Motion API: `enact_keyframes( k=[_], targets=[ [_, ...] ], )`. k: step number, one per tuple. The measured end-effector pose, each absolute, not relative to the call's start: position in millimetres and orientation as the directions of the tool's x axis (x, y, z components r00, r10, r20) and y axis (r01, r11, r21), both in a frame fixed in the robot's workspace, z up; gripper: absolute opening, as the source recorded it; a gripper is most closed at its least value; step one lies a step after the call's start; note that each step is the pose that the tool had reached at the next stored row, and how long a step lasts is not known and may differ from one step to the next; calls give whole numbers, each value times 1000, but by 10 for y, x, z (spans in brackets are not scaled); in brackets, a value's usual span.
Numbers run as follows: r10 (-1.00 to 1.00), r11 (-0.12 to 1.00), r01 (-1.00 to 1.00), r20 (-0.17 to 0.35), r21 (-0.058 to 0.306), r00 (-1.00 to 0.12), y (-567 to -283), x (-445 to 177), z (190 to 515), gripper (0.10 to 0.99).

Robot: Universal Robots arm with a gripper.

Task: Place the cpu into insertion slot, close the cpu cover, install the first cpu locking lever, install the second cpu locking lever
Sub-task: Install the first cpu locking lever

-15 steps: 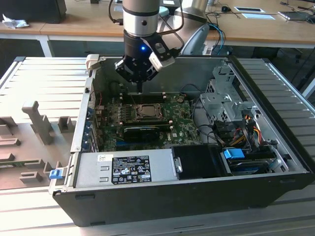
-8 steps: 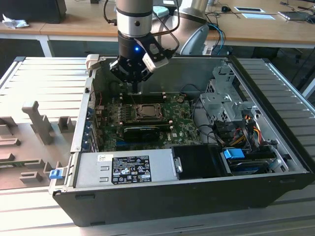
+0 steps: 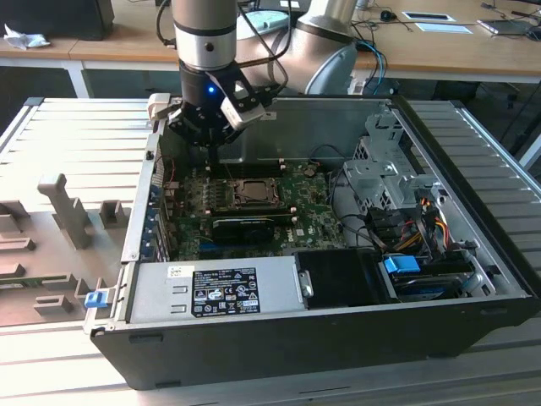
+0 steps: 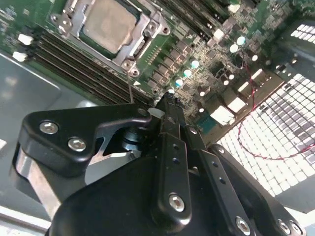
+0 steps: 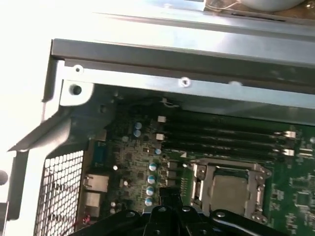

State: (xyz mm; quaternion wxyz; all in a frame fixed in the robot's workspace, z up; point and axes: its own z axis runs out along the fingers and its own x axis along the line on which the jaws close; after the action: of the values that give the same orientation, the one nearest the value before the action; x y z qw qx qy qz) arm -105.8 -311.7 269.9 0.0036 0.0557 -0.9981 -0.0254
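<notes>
Hovering black gripper [image 4: 167,102], pressed together, beside thin silvery locking lever [image 4: 131,88]; likely needing steady pressure, avoiding silver-grey square cpu [image 4: 108,24].

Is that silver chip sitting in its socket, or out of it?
In: the cpu lies flat inside the silvery cpu cover, in both wrist views.

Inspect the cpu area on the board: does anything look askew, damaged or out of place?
Nothing stands out: the cpu lies flat and square within the cover, and the board around it looks undamaged.
</notes>
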Motion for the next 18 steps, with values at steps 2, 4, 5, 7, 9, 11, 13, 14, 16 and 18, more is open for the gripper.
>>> enact_keyframes(
  k=[2,4,5,7,9,11,13,14,16,18],
  targets=[
    [-112,992,-111,4,52,-994,-3049,-1059,2652,106],
    [-111,992,-111,4,53,-994,-2997,-1059,2630,106],
    [-111,992,-111,4,53,-994,-2957,-1059,2623,106],
    [-110,993,-110,4,53,-994,-2914,-1059,2615,106],
    [-107,993,-106,4,53,-994,-2903,-1031,2602,106],
    [-105,993,-105,4,53,-994,-2902,-953,2589,106],
    [-104,993,-104,4,53,-995,-2902,-882,2583,106],
    [-103,993,-102,4,53,-995,-2902,-826,2578,106],
    [-102,993,-101,4,53,-995,-2902,-730,2568,106],
    [-99,994,-98,4,53,-995,-2902,-573,2546,106]
  ],
)
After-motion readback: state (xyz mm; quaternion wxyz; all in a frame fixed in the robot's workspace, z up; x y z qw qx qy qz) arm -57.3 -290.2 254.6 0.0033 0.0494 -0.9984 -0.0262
